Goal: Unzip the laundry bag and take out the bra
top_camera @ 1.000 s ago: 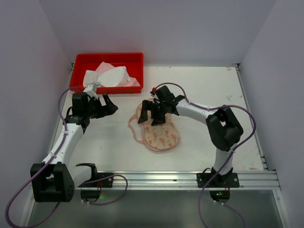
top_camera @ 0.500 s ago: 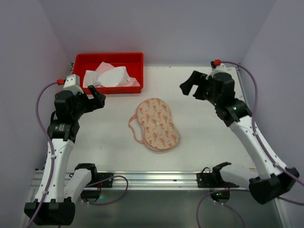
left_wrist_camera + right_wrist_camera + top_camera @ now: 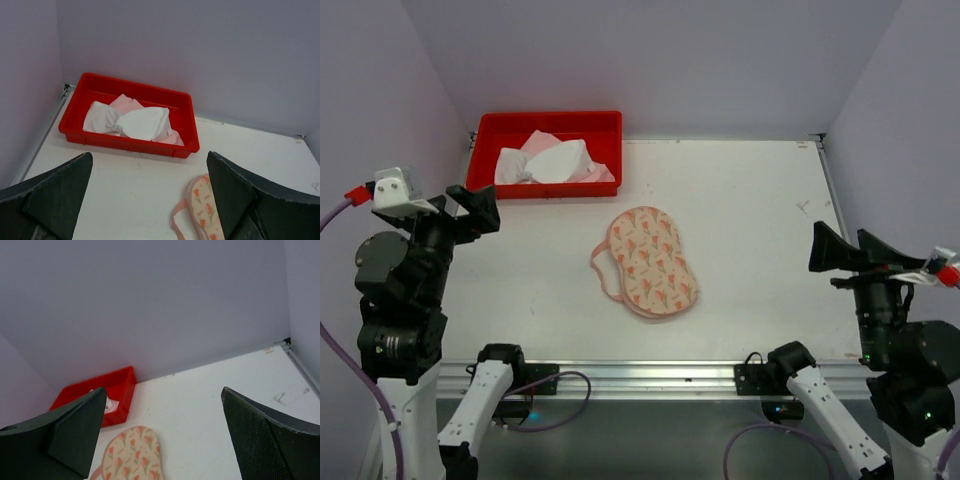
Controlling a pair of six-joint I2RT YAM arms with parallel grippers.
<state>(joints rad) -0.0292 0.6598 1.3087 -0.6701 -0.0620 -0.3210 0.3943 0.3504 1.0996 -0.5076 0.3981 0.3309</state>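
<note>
Left arm (image 3: 402,290) and right arm (image 3: 900,345) stand raised, jaws wide apart, empty.

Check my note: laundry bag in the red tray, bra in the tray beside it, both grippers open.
Wrong on the bag: it lies on the table, outside the tray, as the top view shows. The bra can't be made out, and the left gripper and right gripper are open.

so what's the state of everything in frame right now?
laundry bag: lying flat on the table, zip can't be made out
bra: can't be made out
red tray: at the far left, holding white and pink cloths
left gripper: open, empty, raised
right gripper: open, empty, raised
</note>
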